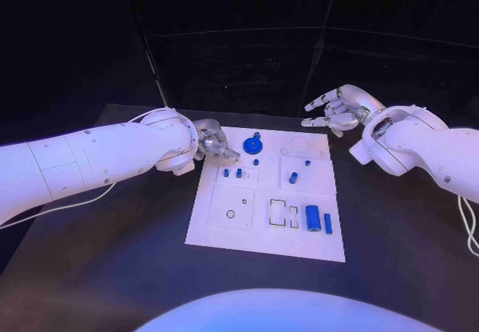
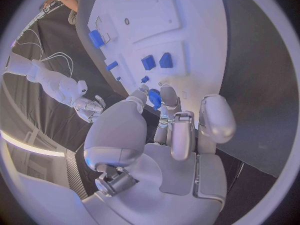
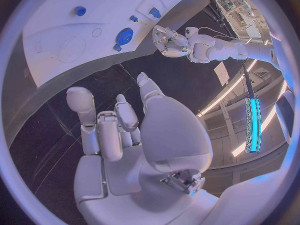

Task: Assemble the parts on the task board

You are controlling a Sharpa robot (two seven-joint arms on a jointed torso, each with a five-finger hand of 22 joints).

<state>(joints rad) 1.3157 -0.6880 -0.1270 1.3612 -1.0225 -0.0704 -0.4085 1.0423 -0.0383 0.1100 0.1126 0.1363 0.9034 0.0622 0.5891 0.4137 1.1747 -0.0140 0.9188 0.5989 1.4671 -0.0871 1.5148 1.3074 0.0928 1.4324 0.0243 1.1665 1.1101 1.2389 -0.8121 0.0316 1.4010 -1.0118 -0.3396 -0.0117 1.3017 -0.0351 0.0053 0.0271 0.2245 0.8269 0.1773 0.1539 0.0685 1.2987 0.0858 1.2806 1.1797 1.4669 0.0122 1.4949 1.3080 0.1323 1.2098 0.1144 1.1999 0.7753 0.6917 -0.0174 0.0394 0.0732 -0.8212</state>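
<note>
Your left hand (image 1: 212,142) hovers at the board's (image 1: 261,243) far left edge, fingers apart and empty, just beside the round blue part (image 1: 252,145). Right hand (image 1: 338,111) waits open beyond the board. Next, likely close on that part.

board (image 1: 261,235): white, matt, looks like smooth plastic
parts (image 1: 312,217): blue plastic, slight sheen
table (image 1: 120,263): black, matt
hands (image 1: 212,142): silvery metal look, glossy
arms (image 1: 90,159): white glossy shell
</note>
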